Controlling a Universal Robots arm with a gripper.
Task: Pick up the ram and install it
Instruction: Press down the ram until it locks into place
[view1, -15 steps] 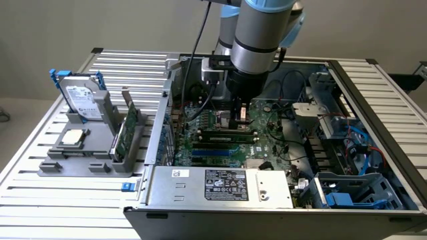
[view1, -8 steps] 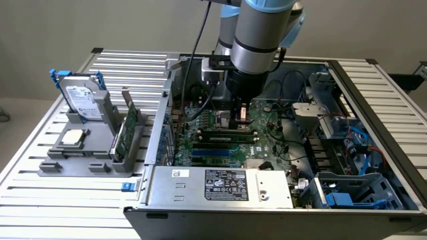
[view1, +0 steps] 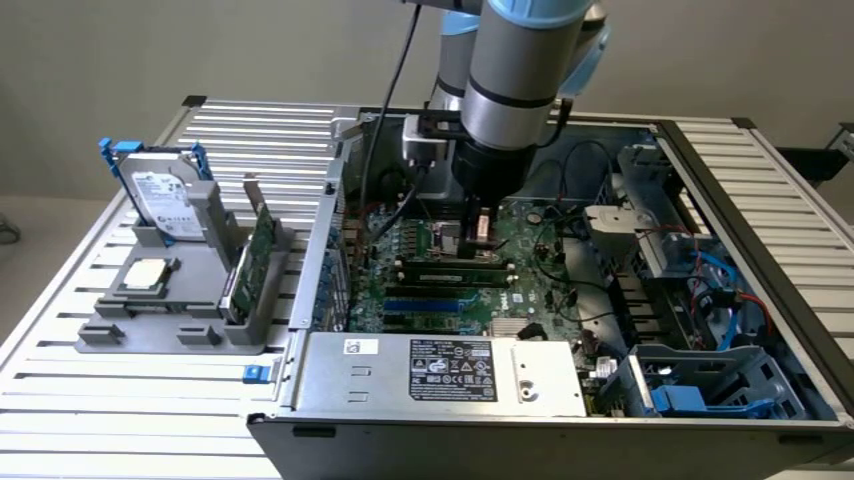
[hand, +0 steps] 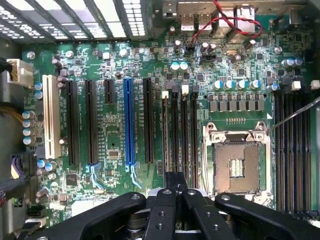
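The open computer case (view1: 747, 330) sits on the slatted desk (view1: 120, 420), and deep inside it the arm's gripper (view1: 478, 222) hangs clenched right above the motherboard (view1: 441, 300). The ram (view1: 454, 262) lies seated in a motherboard slot just below the gripper, its fingers (hand: 172, 192) pressed together with nothing between them.
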